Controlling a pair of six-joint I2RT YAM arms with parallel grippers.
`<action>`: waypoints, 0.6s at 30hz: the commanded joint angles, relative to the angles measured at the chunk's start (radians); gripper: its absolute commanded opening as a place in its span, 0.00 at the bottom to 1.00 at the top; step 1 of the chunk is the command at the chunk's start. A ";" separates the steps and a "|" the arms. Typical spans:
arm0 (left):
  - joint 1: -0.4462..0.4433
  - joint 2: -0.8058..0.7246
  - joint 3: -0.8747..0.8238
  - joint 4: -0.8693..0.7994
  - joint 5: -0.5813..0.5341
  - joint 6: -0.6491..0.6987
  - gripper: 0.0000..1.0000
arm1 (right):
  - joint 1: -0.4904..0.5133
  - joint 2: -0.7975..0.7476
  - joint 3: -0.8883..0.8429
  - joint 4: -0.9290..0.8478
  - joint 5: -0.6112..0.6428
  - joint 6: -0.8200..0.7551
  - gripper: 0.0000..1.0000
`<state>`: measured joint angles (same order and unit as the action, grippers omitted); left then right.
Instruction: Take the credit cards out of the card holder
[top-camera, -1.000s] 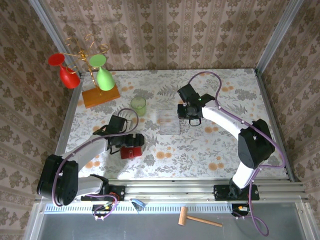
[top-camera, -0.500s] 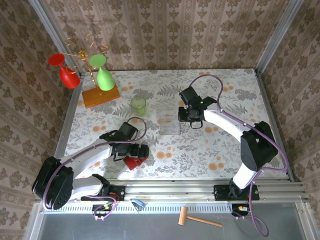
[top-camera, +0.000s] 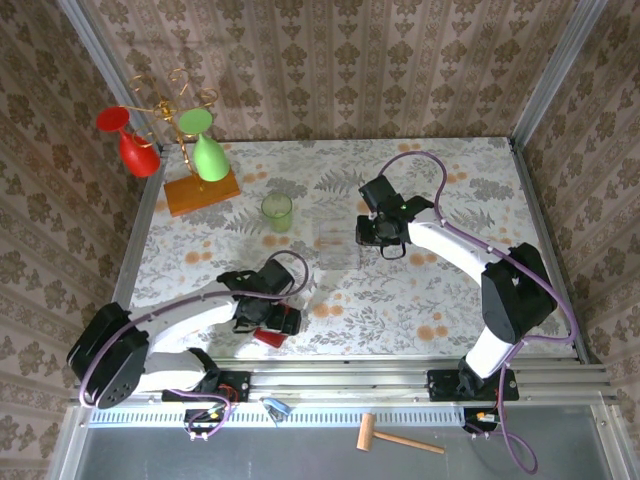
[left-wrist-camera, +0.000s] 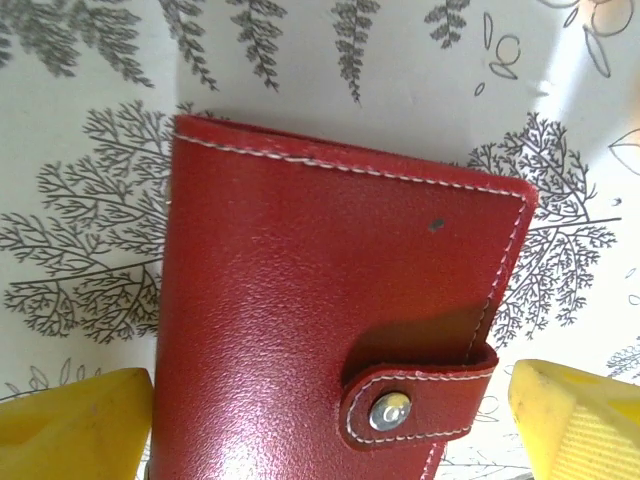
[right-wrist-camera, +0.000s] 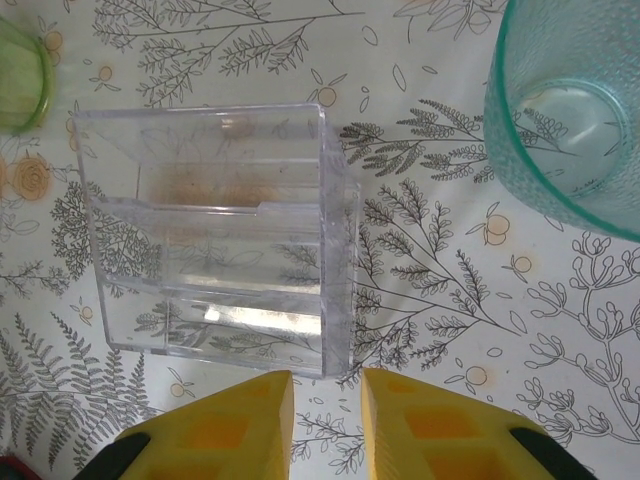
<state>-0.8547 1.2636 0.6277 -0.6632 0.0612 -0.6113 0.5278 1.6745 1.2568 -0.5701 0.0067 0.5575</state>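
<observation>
The card holder (top-camera: 268, 338) (left-wrist-camera: 320, 300) is a red wallet lying closed near the table's front edge, its snap tab (left-wrist-camera: 420, 405) fastened. The credit cards are hidden inside it. My left gripper (top-camera: 272, 322) (left-wrist-camera: 328, 372) is right over it, open, with a yellow finger on each side. The left finger (left-wrist-camera: 75, 425) lies against the wallet's edge, and a strip of table shows beside the right finger (left-wrist-camera: 575, 420). My right gripper (top-camera: 368, 238) (right-wrist-camera: 326, 385) hovers just beside a clear plastic box (top-camera: 338, 248) (right-wrist-camera: 215, 235). Its fingers are close together and hold nothing.
A green cup (top-camera: 277, 212) (right-wrist-camera: 20, 70) stands left of the clear box, and a teal glass (right-wrist-camera: 570, 110) beyond it. A wire stand on an orange base (top-camera: 203, 192) holds red and green goblets at the back left. A wooden mallet (top-camera: 400, 437) lies below the front rail.
My left arm has swung toward the front edge and slightly right, and the red wallet has moved with it toward that edge. The right gripper has barely shifted.
</observation>
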 joint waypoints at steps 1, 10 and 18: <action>-0.029 0.055 0.053 -0.043 -0.019 -0.020 0.91 | -0.005 -0.030 -0.022 0.009 -0.016 0.018 0.24; -0.077 0.160 0.115 -0.042 -0.018 -0.038 0.83 | -0.005 -0.048 -0.050 0.019 -0.010 0.017 0.24; -0.104 0.167 0.182 -0.042 -0.040 -0.088 0.80 | -0.013 -0.064 -0.068 0.028 -0.016 0.001 0.24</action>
<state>-0.9440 1.4261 0.7654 -0.6815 0.0433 -0.6601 0.5243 1.6402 1.2026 -0.5545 -0.0010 0.5571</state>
